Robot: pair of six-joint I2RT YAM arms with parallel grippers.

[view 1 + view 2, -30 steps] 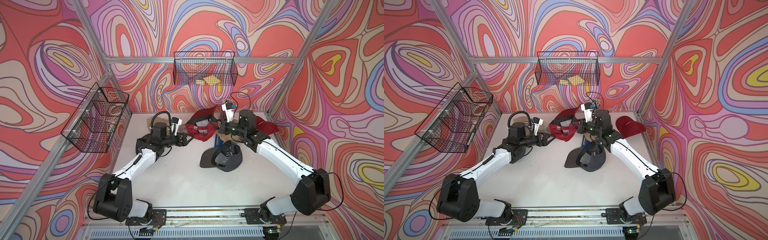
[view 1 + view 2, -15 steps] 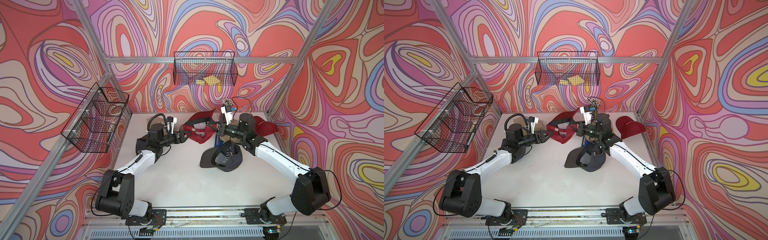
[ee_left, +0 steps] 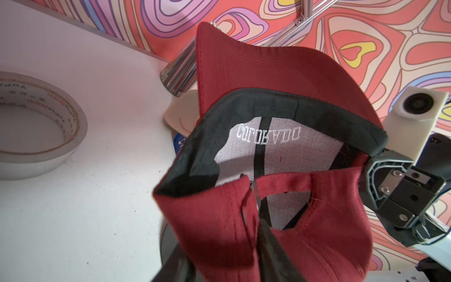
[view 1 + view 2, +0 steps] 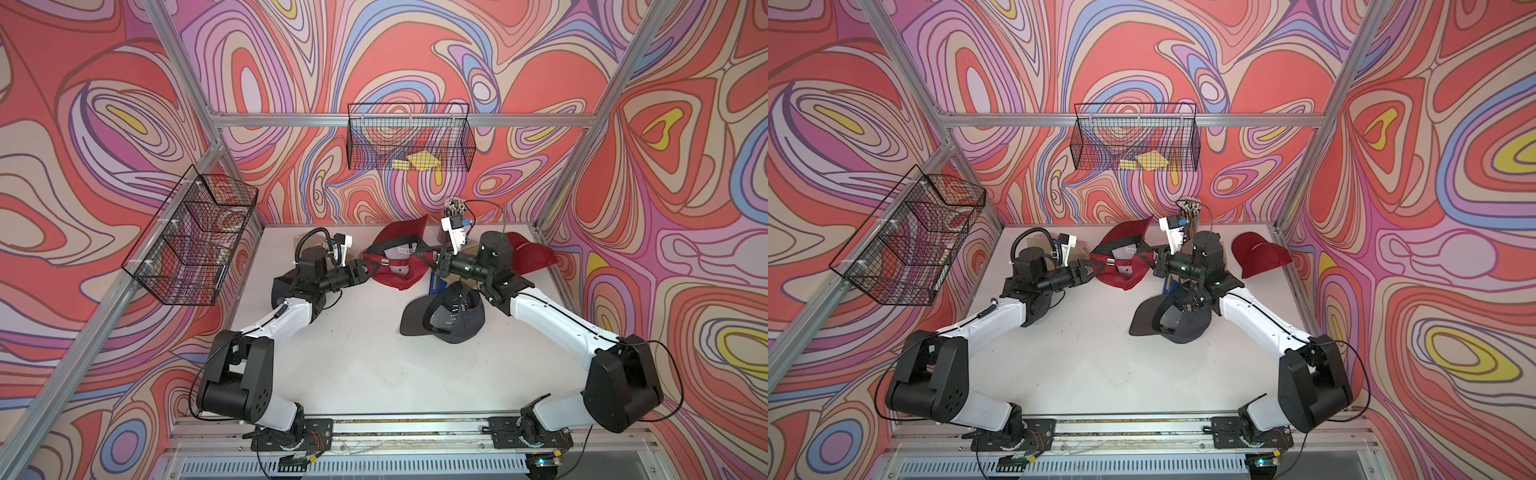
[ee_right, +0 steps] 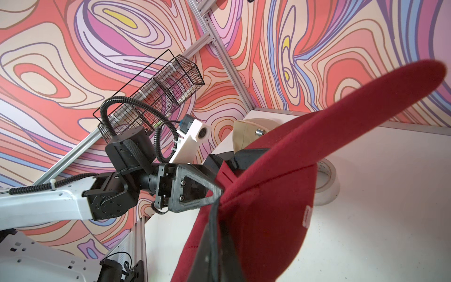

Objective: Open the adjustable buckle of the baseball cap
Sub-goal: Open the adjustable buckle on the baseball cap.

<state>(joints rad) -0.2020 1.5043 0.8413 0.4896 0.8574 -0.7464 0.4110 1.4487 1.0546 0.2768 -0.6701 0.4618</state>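
Both arms reach in from the front rail with elbows bent outward, their wrists roughly level and facing each other near the back of the white tabletop (image 4: 353, 357). The red baseball cap (image 4: 399, 276) is stretched between them, with its opening turned upward and its brim rising toward the back wall. The left gripper (image 4: 375, 264) is closing on the cap's rear band, and the silvery buckle (image 4: 385, 262) sits just past its fingertips. The right gripper (image 4: 431, 259) is pinched together on the black-lined rim on the cap's opposite side.

In the left wrist view the buckle is edge-on and blurred, so its state cannot be told. Red fabric covers the left fingertips in the right wrist view. Whether the crown touches the tabletop is unclear.

A dark grey cap (image 4: 453, 318) lies below the right gripper. Behind that wrist, the arm partly hides another red cap (image 4: 534, 257). A cup of pencils (image 4: 452, 208) stands just behind the right gripper, and a tape roll (image 3: 36, 122) lies beside the left one. Wire baskets (image 4: 409, 137) hang on the swirl-patterned walls.
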